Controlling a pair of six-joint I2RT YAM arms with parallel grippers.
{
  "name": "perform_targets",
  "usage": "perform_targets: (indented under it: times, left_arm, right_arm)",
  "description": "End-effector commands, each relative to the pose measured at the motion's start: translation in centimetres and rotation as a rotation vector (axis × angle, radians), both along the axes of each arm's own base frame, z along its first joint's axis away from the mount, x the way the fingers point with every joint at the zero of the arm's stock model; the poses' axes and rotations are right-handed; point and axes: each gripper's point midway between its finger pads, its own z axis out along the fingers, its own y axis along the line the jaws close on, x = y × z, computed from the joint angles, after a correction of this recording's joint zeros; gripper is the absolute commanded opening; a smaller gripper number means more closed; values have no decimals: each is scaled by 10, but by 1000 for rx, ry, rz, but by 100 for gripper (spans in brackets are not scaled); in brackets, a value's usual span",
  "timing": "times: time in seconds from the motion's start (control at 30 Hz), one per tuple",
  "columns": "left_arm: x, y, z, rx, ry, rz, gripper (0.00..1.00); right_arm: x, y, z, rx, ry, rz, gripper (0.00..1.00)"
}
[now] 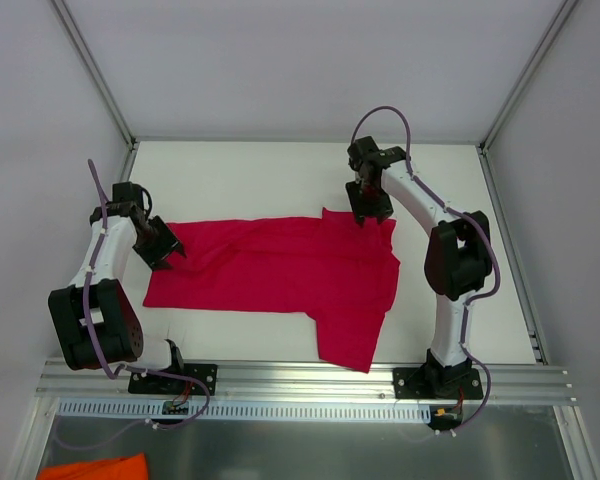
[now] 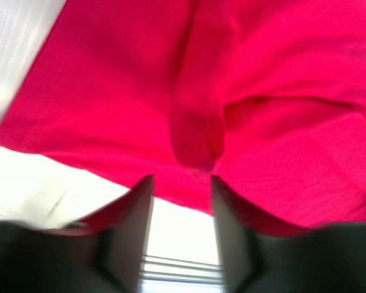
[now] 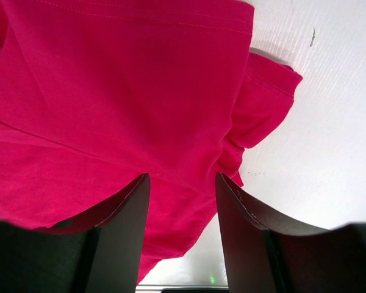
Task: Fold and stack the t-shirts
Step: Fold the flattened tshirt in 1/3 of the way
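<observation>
With the left gripper (image 2: 181, 180) and right gripper (image 3: 182, 177) both hanging parted and empty (tips clear of cloth), neither is risking snagging and rumpling the thin crimson-red short-sleeved t-shirt (image 1: 280, 270).

T-shirt (image 1: 270, 270) spread on the table (image 1: 240, 165), long axis left to right, creased. One sleeve points to the near edge. Left gripper (image 1: 168, 252) at the shirt's left edge. Right gripper (image 1: 368, 215) at its far right corner. Orange cloth (image 1: 95, 468) lies below the rail (image 1: 300, 375), bottom left.
</observation>
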Motion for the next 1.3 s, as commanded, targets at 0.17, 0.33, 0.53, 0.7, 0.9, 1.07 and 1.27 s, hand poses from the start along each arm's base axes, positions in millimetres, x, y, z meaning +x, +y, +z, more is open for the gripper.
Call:
perform_targets:
  times: [0.17,0.33,0.53,0.7,0.9,1.07,1.27]
  left_arm:
    - [27,-1,12,-28,-103,11,88]
    - [71,-20,28,-161,-215,-25,88]
    - [103,-35,22,-230,-213,-73,87]
    - [114,-27,1,-205,-140,-47,80]
    - [106,-9,7,-94,-103,-18,66]
    - [87,-1,22,-27,-92,-1,65]
    - [55,-5,13,-20,-12,-23,64]
  right_arm:
    - [9,31,4,107,23,35,52]
    - [25,44,8,135,26,50,52]
    - [26,59,-1,188,59,66,52]
    - [24,59,4,184,48,81,52]
    - [17,39,6,109,23,79,52]
    - [11,35,14,106,18,74,52]
    - [8,28,35,106,-32,70,52]
